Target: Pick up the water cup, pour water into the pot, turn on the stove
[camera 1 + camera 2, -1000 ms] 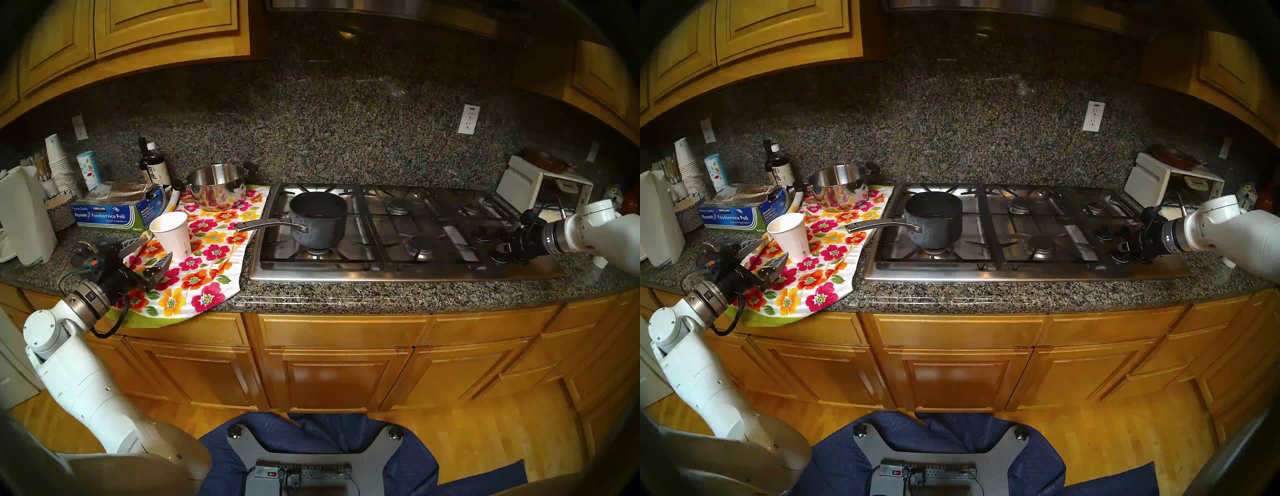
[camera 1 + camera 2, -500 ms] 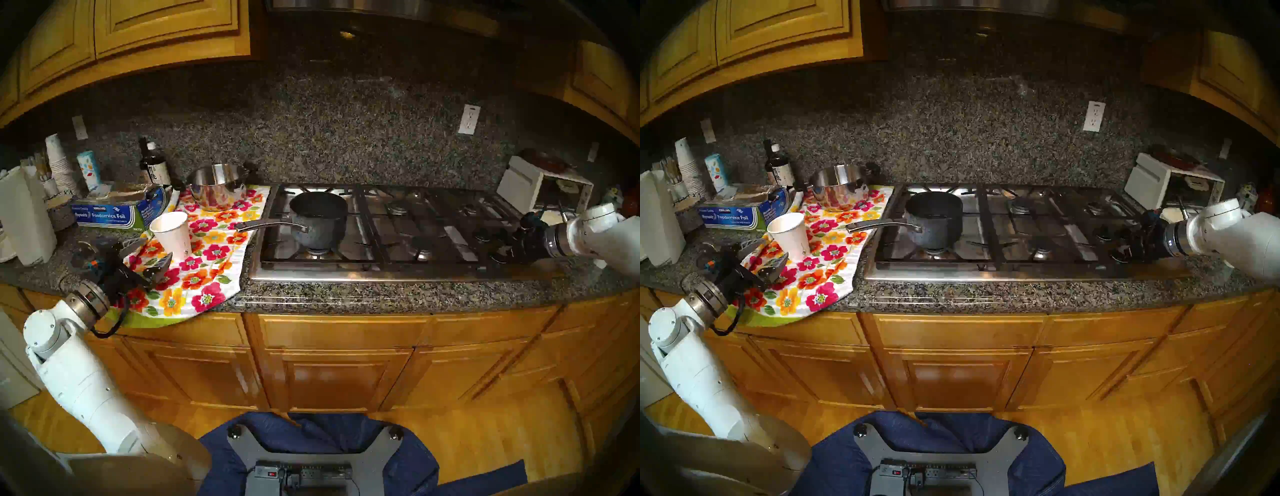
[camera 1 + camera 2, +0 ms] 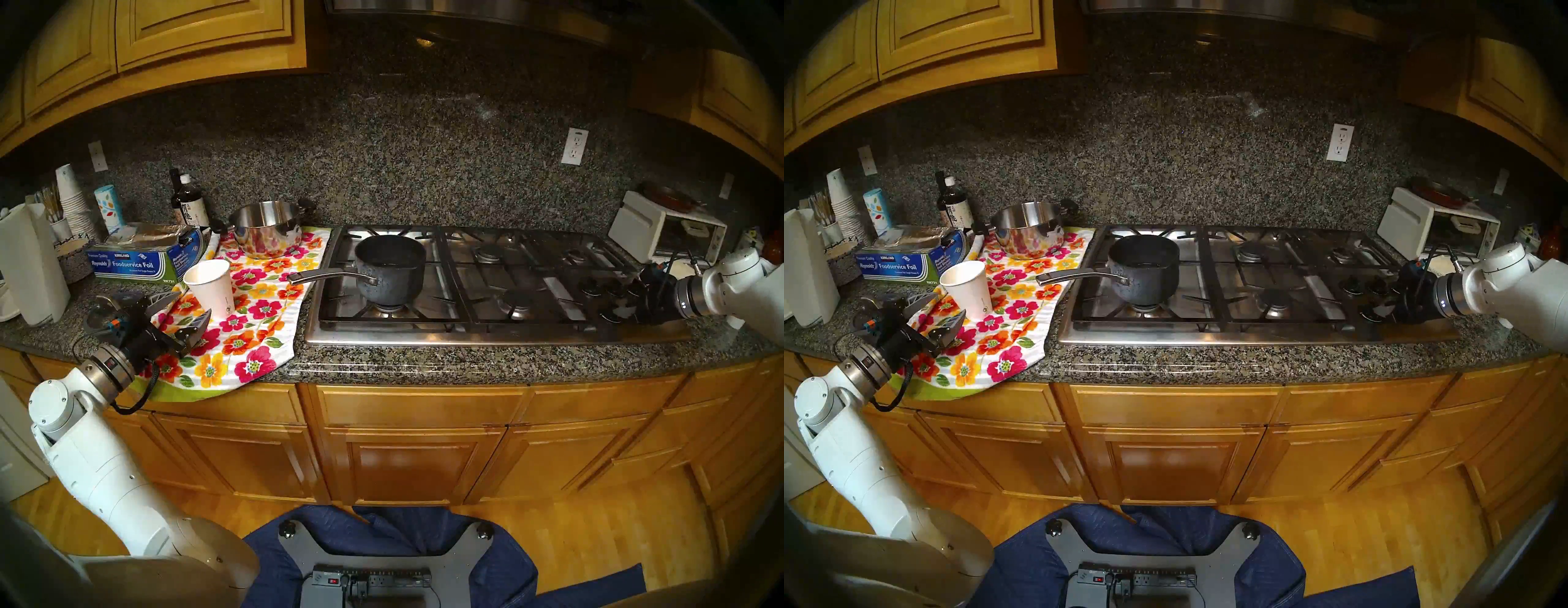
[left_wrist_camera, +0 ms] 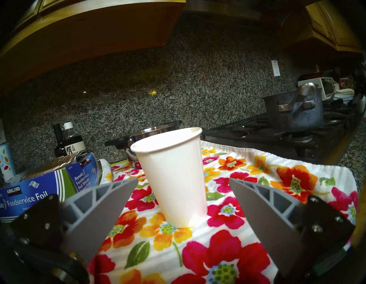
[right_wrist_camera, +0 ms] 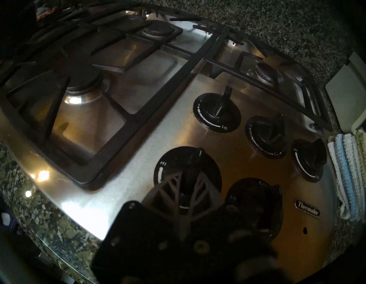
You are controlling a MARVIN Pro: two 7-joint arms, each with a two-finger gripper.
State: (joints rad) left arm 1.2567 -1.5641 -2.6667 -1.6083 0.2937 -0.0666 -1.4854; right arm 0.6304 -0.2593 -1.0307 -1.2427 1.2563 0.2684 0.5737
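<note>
We see the water cup point(image 3: 211, 288) upright on the floral towel point(image 3: 254, 335), left of the stove point(image 3: 488, 335) on the granite surface point(image 3: 424, 361). The left gripper point(image 3: 186, 308) sits just short of the cup, fingers point(image 4: 103, 210) spread wide with nothing between them; cup untouched, seen between the two finger tips in the left wrist view. The pot point(image 3: 390, 271) sits on the stove's front-left burner, its long handle point(image 3: 326, 276) pointing left over the towel edge. The right gripper point(image 5: 190, 178) is at the knob cluster; its fingers are pinched together on the front-left knob point(image 5: 187, 168). A steel two-handled pot point(image 3: 265, 227) stands behind the cup, a foil box point(image 3: 140, 259) to its left.
</note>
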